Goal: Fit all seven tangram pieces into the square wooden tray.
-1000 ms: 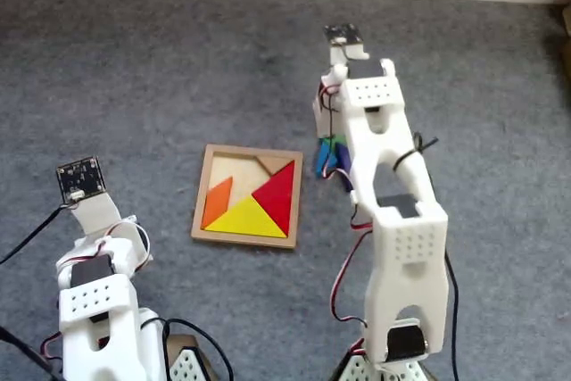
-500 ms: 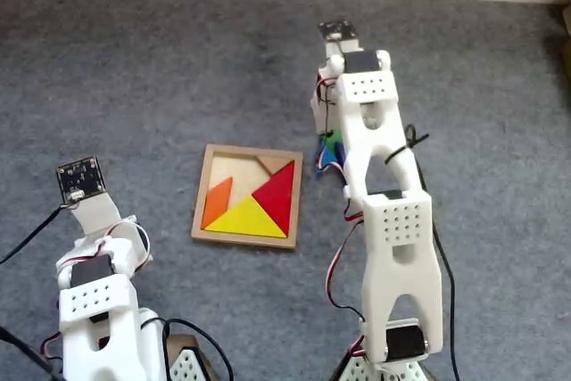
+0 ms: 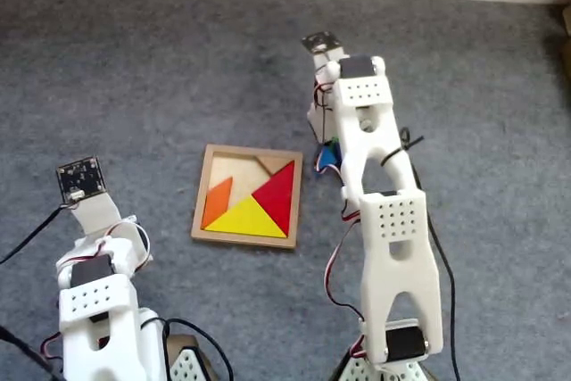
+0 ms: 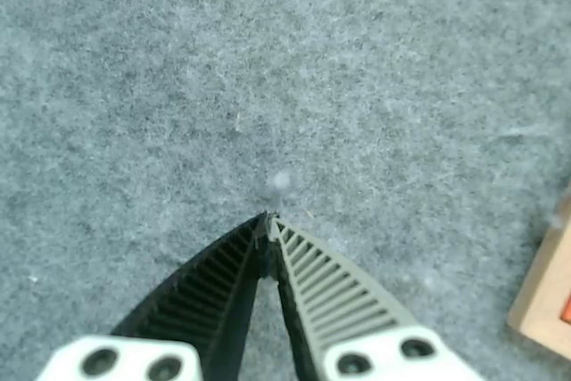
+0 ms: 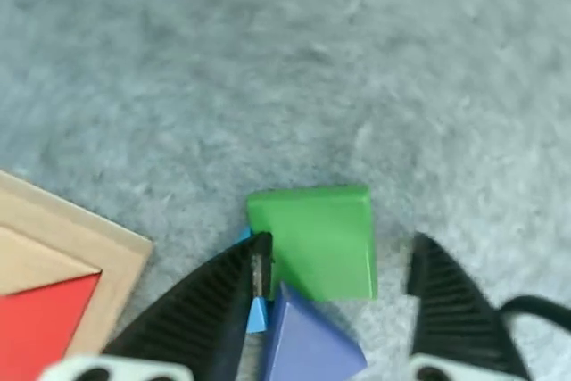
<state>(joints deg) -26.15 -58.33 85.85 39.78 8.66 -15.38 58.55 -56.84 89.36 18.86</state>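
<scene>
Two claws are low over the grey felt-like counter (image 3: 134,69). Farthest left, the left claw (image 4: 269,225) is sitting pinched together with nothing between its ribbed fingers. Its tip is pointing down at bare felt, well apart from the loose pieces.

In the middle, the square wooden tray (image 3: 246,149) is lying flat. Its pale rim is framing an orange parallelogram piece (image 3: 217,202), a yellow triangle piece (image 3: 247,219) and a red triangle piece (image 3: 277,195), all flat, matte and sharp-edged, butting against one another. A pale tan triangle (image 3: 270,164) at the far rim is reading as either a piece or bare board; which one cannot be told. The tray's far-left floor is lying bare.

Just right of the tray, the loose pieces are huddling together. A green square block (image 5: 312,240) is touching a dark blue triangle (image 5: 308,341), and a light blue sliver (image 5: 256,314) is peeking out where they meet.

The right claw (image 5: 339,252) is down among them, spread wide and gripping nothing, with one finger on each side of the green square. The block is therefore lying directly between the fingers, its straight sides running roughly along them, so a plain squeeze is looking sufficient. One fingertip is standing right at the corner where all three pieces meet, so closing there is risking a snag on the neighbours. The right arm is by far the nearer.
</scene>
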